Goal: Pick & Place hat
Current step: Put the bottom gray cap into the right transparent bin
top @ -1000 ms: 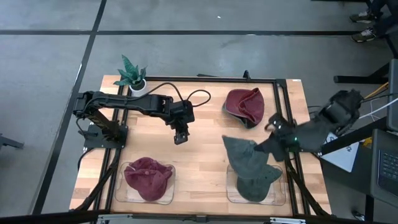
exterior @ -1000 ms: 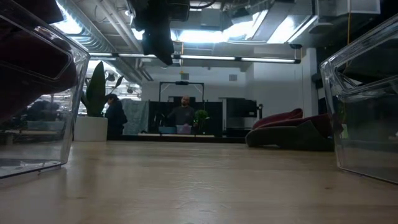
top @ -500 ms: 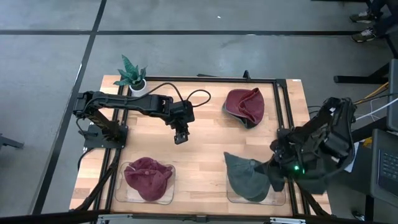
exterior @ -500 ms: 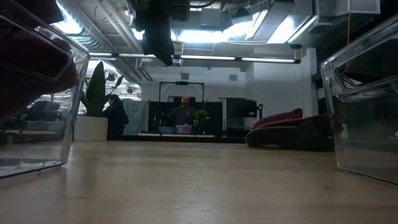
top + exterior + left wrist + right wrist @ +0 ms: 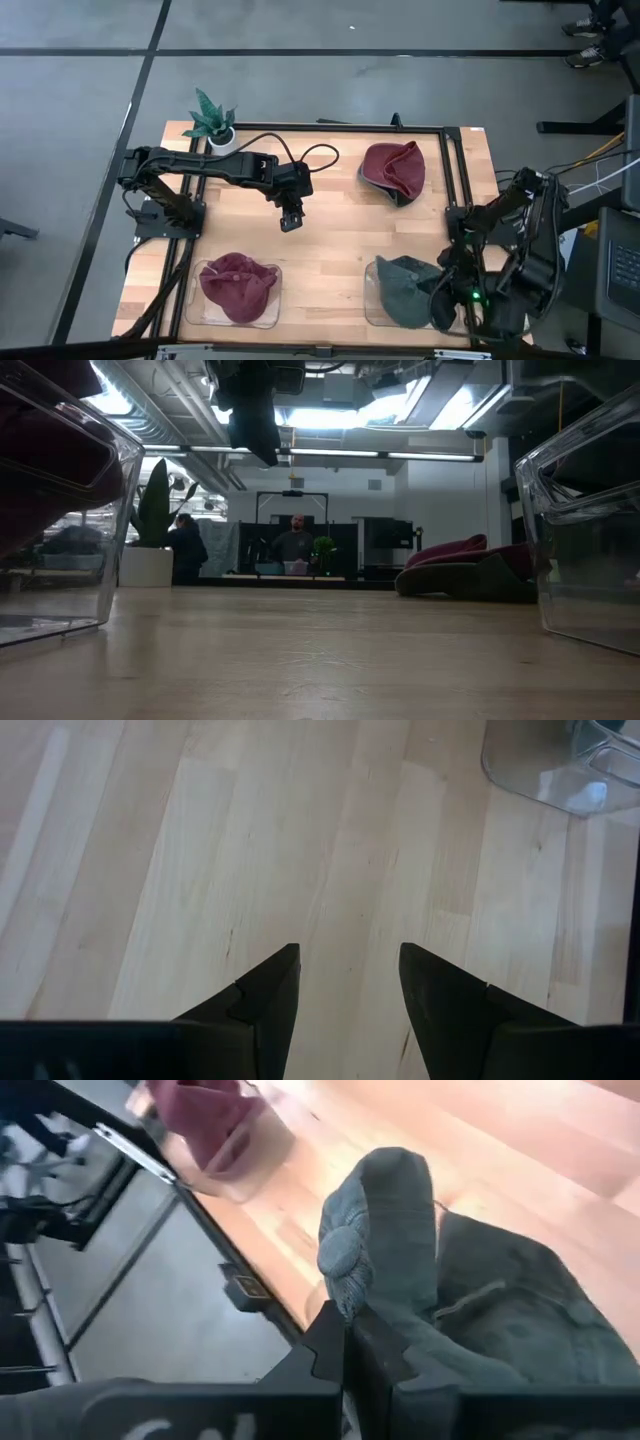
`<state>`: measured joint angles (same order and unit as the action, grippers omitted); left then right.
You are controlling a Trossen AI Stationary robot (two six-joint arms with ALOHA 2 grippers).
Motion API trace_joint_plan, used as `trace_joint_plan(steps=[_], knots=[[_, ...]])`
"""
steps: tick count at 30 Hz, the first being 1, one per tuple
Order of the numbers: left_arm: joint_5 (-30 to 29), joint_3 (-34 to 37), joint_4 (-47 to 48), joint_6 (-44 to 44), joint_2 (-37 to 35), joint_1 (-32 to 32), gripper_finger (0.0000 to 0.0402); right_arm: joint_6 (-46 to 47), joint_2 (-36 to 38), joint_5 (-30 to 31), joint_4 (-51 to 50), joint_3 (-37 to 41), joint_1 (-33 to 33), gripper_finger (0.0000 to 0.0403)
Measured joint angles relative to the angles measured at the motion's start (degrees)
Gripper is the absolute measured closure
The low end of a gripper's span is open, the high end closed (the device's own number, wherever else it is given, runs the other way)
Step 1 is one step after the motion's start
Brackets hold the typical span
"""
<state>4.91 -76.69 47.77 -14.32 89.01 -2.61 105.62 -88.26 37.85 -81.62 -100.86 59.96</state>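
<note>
Clamping down on a fold of the grey-green hat (image 5: 385, 1250), the right pincer (image 5: 448, 305) is hanging high over the clear bin (image 5: 372, 312) at the near right corner of the surface (image 5: 330, 235), its fingers fully closed on the fabric. The hat (image 5: 408, 290) is hanging above that bin, with its bulk spreading away from the pincer toward the middle of the surface and the pinched edge standing up at the bin's outer side. That is the relation the next move turns on, by my reading: the cloth is directly above the container, so a release here should be dropping it home.

Compared with a second ago, the hat is no longer stretching out across the open wood above the bin; the right arm has been swinging it toward the near edge and lowering it.

The left pincer (image 5: 290, 216) is waiting over bare wood near the centre, fingers (image 5: 268, 995) standing moderately apart and holding nothing, unchanged from earlier. A maroon hat (image 5: 238, 282) is sitting in the near left bin (image 5: 192, 300), and another maroon hat (image 5: 392, 170) is lying loose at the far right, closer to the right arm.
</note>
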Motion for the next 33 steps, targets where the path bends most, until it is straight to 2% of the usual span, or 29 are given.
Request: trace_joint_plan(steps=[10,16,33], knots=[[0.0,0.0,-0.4,-0.5,0.0,0.0,0.0233,2.9,-3.6,4.2,-8.0,0.0,4.2,0.0399],[0.0,0.0,-0.4,-1.0,0.0,0.0,0.0233,3.7,-3.9,5.0,-8.0,3.3,5.6,0.0399],[0.2,0.0,-0.4,-2.0,0.0,0.0,0.0233,5.0,-3.8,-2.1,-5.7,17.6,6.4,0.0399]])
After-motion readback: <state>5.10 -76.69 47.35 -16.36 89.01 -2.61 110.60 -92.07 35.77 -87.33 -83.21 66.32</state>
